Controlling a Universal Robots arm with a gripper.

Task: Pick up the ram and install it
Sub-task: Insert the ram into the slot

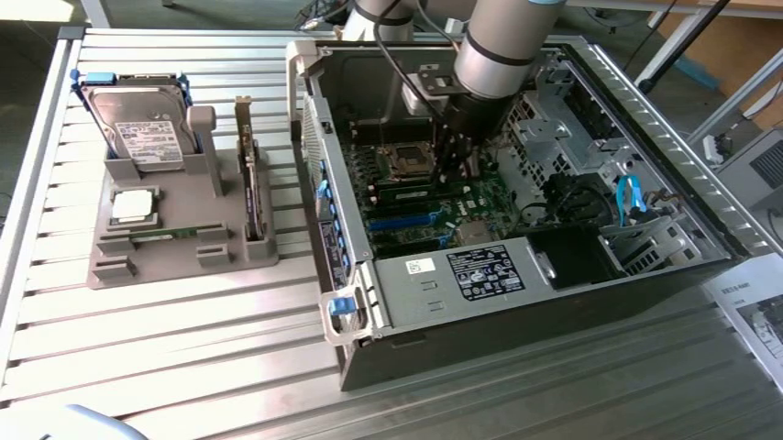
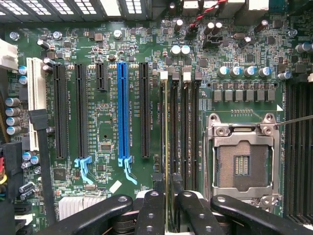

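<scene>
The ram (image 2: 167, 147) is seen edge-on as a thin green-gold stick. It stands upright in the memory slot nearest the long black expansion slots on the motherboard (image 2: 107, 127). My gripper (image 2: 168, 210) straddles one end of it. A black finger (image 2: 150, 210) stands on each side with a small gap to the stick, so the gripper is open. In the exterior view the arm reaches down into the open computer case (image 1: 490, 302), with the gripper (image 1: 459, 170) low over the memory slots beside the CPU socket (image 1: 404, 163).
The empty CPU socket (image 2: 242, 161) lies just beyond the memory slots, and a blue expansion slot (image 2: 123, 112) lies on the other side. On the exterior view's left, a grey holder (image 1: 171, 247) carries a hard drive (image 1: 137, 128) and an upright card (image 1: 251, 183). Case walls ring the arm.
</scene>
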